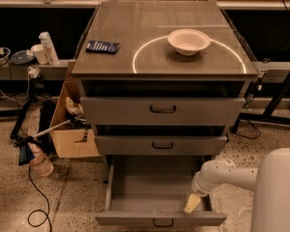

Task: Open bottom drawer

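With the bottom drawer [150,187] pulled well out and the pincer [192,203] inside its front right corner, a careless lift could catch the drawer's front or side wall and shove it back. Its handle [163,222] is half cut off below (seemingly untouched), and whether the pincer is spread or pressed together I cannot tell.

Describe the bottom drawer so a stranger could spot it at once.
Find the grey metal cabinet with a white bowl on top. The bottom drawer is the lowest of its three, by the floor. Unlike the two above, it is pulled far out, tray showing, with the gripper over it.
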{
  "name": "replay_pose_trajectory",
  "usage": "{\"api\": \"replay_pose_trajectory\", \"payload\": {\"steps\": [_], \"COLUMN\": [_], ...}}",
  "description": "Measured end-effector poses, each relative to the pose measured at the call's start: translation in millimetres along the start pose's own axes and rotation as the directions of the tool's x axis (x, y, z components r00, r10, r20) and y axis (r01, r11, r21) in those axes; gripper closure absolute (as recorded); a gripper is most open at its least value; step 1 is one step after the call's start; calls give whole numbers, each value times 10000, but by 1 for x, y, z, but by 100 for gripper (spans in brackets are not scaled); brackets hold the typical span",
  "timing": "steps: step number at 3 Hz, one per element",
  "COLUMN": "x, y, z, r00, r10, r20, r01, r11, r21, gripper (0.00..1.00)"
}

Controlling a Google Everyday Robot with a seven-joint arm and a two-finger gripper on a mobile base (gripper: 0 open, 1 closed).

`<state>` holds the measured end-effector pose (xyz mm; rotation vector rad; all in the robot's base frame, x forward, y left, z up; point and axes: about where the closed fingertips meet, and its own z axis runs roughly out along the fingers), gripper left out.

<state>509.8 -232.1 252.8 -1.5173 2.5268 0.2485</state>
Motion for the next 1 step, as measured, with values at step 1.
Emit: {"api": "replay_pose_trajectory", "payload": {"steps": [1], "x": [0], "y": [0], "z": [0], "r00": [10000], "r10": [0], "r20": [0], "r01": [0], "r11": [10000], "r21": [0], "gripper": [0]}}
